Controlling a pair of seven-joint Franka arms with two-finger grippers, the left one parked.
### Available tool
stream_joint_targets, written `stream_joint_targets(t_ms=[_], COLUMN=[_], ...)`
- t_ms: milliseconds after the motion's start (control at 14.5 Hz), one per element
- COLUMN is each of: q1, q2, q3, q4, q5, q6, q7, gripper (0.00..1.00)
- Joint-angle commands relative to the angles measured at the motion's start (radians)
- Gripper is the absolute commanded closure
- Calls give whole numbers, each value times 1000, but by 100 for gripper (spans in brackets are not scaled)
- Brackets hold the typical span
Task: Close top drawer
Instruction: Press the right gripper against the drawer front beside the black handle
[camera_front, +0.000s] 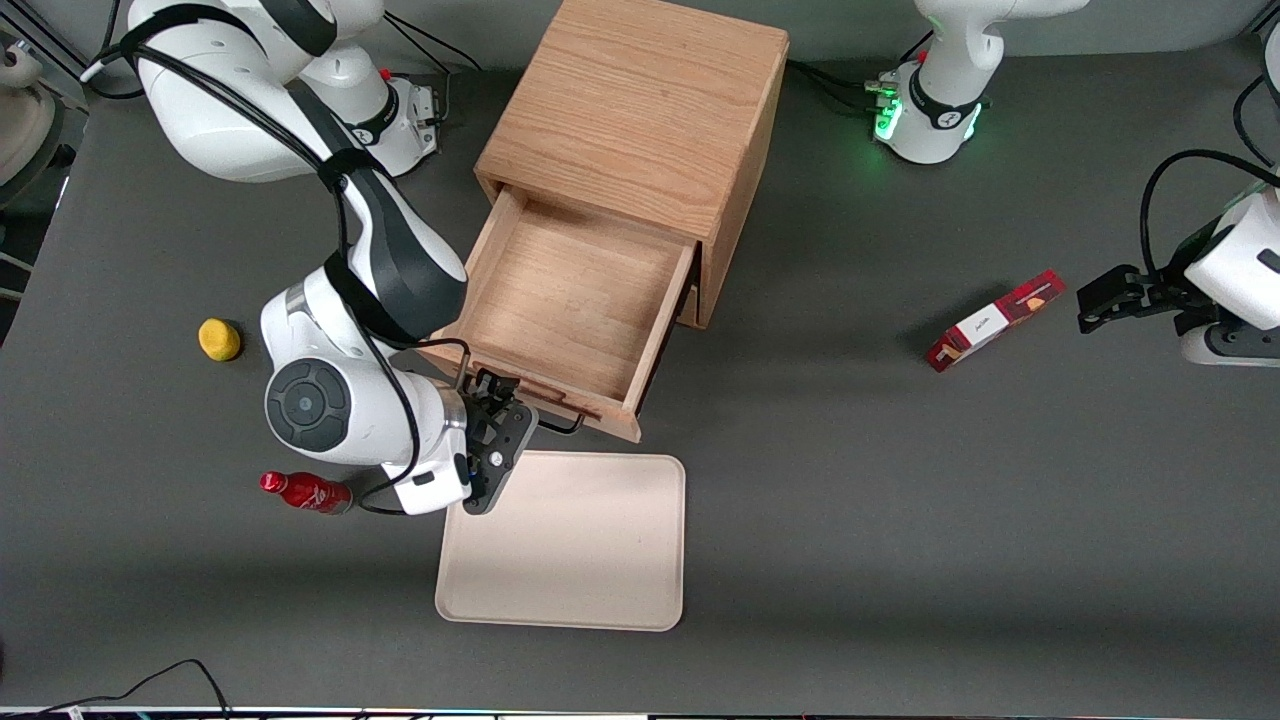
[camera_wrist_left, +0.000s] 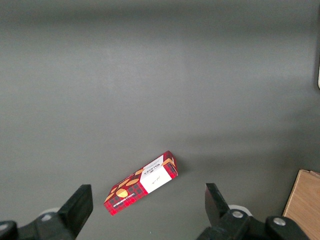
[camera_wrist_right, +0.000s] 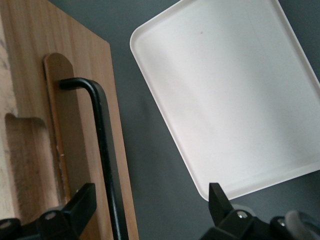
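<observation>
Top drawer (camera_front: 575, 300) pulled out; hand (camera_front: 497, 440) spread apart at handle (camera_wrist_right: 102, 150), tray (camera_front: 565, 545) seemingly just beside.

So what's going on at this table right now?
The right arm's gripper sits at the front of the top drawer of the wooden cabinet, by its black handle, fingers open. The drawer is pulled well out and looks empty. A cream tray lies on the table just in front of it, nearer the camera.
</observation>
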Motion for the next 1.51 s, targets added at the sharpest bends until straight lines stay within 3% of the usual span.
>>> stream_joint_targets(t_ms=[0,1444], q1=[-16,-19], q2=[28,-51], q3=[5,54], q4=[27,-131], q5=[56,62], q6=[-17,-27], q7=[-24,62], gripper=[0,0])
